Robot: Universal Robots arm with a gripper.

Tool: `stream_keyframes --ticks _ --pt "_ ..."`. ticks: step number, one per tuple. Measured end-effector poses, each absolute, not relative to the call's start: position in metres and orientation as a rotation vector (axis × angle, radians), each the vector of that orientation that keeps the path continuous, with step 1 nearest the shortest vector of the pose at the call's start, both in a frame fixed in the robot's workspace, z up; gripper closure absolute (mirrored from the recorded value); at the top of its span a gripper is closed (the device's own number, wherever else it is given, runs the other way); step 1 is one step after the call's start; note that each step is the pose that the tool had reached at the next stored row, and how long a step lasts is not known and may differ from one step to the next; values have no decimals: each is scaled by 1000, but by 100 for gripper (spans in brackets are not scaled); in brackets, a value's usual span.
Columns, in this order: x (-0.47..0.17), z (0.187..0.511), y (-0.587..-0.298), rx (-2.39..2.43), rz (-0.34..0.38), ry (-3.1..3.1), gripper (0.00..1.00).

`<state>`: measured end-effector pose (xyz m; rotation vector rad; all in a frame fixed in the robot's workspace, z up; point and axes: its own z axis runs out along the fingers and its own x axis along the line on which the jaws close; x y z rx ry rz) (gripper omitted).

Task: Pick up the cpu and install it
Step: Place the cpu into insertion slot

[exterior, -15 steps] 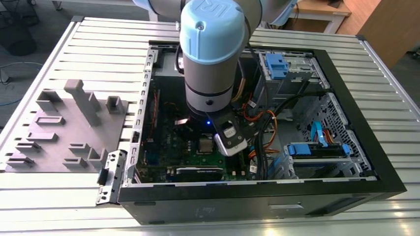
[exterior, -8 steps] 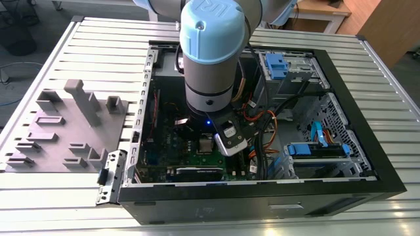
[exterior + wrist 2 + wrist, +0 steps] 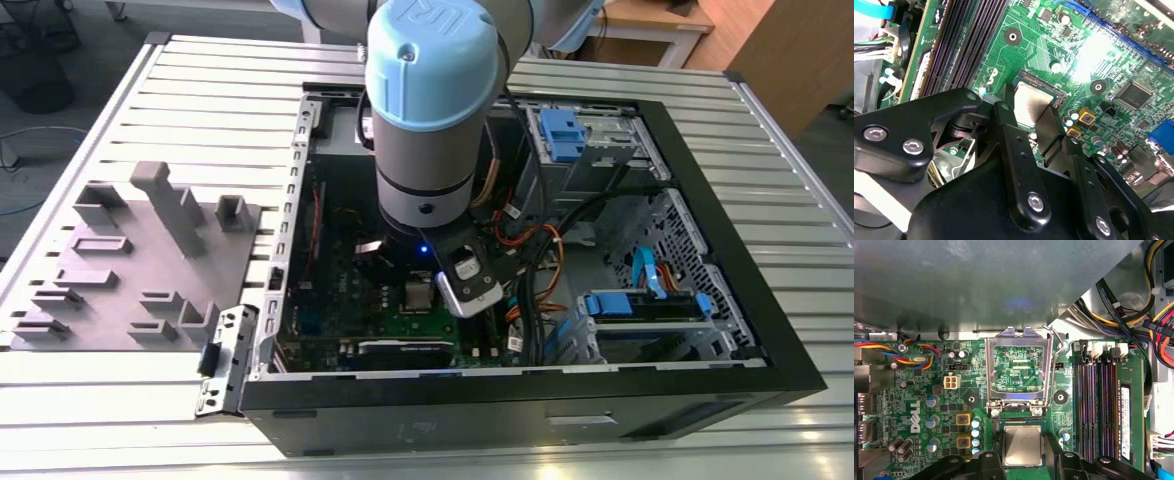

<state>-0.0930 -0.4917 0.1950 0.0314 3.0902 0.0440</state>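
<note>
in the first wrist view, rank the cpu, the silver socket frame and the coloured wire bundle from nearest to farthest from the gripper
1. cpu, right at the gripper.
2. socket frame, flipped open just beyond the cpu.
3. coloured wires, far off by the board's corner.

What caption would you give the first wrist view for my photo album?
Gripper clasping a small silvery chip at the green circuit board, beside the raised metal socket frame.
</note>
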Motion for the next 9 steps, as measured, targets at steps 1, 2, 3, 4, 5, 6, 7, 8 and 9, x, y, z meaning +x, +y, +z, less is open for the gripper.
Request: stream_keyframes --ticks 1,2,3,4,5,6,7,8,9 --pt "-93 195 -492 31 44 3090 56" --pt "-93 195 -492 32 44 3090 56" --pt "-94 195 -492 31 44 3090 56" --pt "-94 195 -492 32 44 3089 56" --pt "-94 195 -492 32 44 3088 56" --pt "-95 195 -492 32 44 3088 56" --pt "-95 195 -492 32 44 3087 56" --pt "-95 195 -492 31 44 3087 56" --pt "-95 195 -492 31 44 3087 56"
